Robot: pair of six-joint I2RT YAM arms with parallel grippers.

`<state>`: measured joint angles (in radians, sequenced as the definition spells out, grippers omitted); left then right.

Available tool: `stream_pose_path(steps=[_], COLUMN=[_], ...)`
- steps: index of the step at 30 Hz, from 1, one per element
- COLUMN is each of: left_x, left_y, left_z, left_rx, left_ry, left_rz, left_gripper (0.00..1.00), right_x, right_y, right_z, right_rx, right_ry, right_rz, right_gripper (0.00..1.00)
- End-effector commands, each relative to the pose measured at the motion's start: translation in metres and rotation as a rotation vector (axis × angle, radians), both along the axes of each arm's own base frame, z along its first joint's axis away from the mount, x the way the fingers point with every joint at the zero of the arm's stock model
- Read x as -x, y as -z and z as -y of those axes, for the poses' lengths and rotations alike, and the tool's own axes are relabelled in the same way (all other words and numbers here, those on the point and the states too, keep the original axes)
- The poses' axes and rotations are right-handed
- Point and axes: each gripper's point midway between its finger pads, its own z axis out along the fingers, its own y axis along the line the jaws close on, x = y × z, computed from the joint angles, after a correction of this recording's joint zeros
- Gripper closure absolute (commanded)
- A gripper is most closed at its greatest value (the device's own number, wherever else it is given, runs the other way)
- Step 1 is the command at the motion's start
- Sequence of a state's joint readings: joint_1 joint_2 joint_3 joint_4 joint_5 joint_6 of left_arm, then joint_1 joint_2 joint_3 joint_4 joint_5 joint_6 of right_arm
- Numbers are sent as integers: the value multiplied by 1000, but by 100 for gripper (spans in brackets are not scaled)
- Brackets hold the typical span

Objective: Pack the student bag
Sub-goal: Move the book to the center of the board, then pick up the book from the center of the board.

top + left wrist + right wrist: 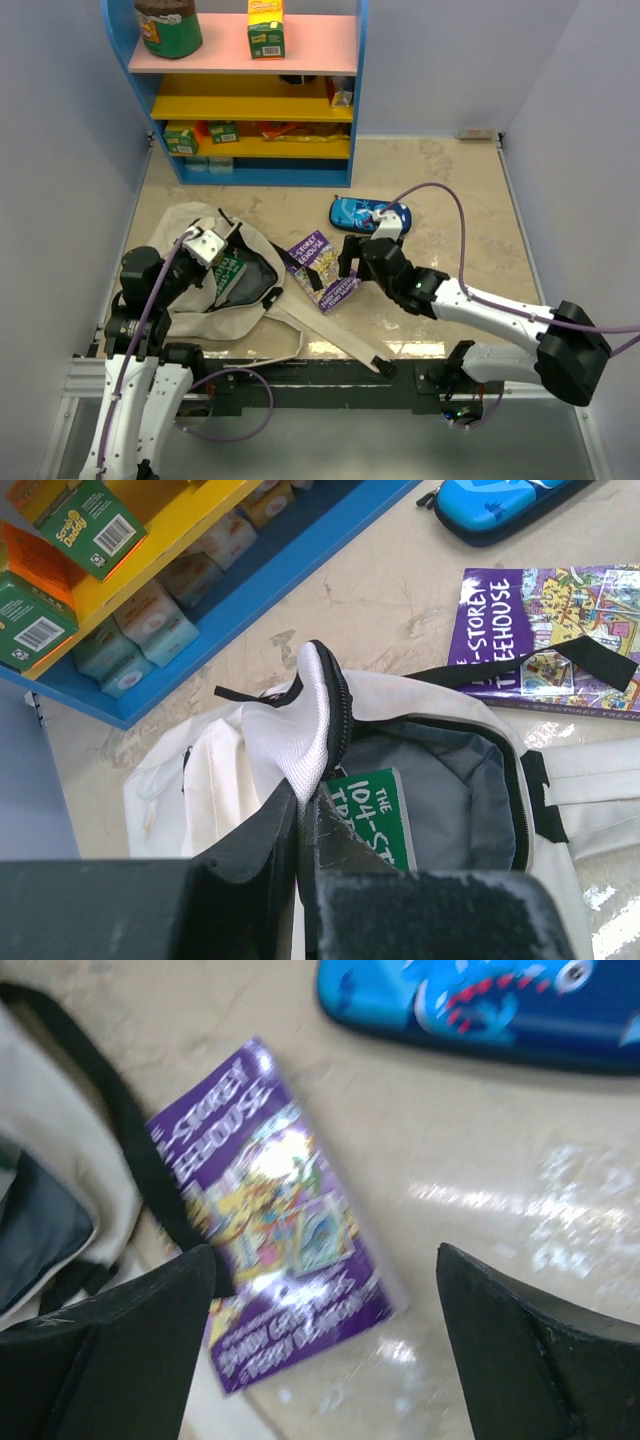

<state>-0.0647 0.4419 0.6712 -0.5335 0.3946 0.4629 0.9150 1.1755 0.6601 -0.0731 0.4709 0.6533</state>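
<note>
Near-left on the worktop point(450, 190), left jaws pinched tight on the zip-edged rim of the limp cream canvas bag point(215, 318), a green book point(375, 815) in its grey-lined mouth. Right jaws gaped empty over a glossy purple book point(290, 1210); beyond lay a blue pencil case point(362, 213).

**Far shelves**

A blue shelf unit point(361, 90) stands at eleven o'clock on the beige tabletop point(450, 190). On its pink top board a brown jar point(168, 25) sits at nine o'clock from a yellow-green carton point(266, 28) (labels unreadable). Green boxes point(181, 137) sit lower down.
</note>
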Motion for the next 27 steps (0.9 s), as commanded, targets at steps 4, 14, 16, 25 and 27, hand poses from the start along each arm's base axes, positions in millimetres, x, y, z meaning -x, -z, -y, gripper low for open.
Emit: stream_pose_path(steps=[4,14,16,25,27], left_x=[17,19,18,18,18], left_y=[-68,-62,-60,-56,-57], left_z=[6,8,9,13,15], left_rx=[40,49,52,55,59], left_ry=[35,43,51,76,81], left_rz=[228,211,203,200,200], left_gripper=[100,100,100,100,100], right_x=[-49,-40,-31,38,40], right_y=[23,56,63,120,126], right_z=[-10,-43,-51,-63,-62], right_rx=[117,-21,-85,-63,-3], right_ry=[-70,-137,-162,-146,-122], right_rz=[26,-69,-105,-289,-292], right_gripper=[6,9,10,18,19])
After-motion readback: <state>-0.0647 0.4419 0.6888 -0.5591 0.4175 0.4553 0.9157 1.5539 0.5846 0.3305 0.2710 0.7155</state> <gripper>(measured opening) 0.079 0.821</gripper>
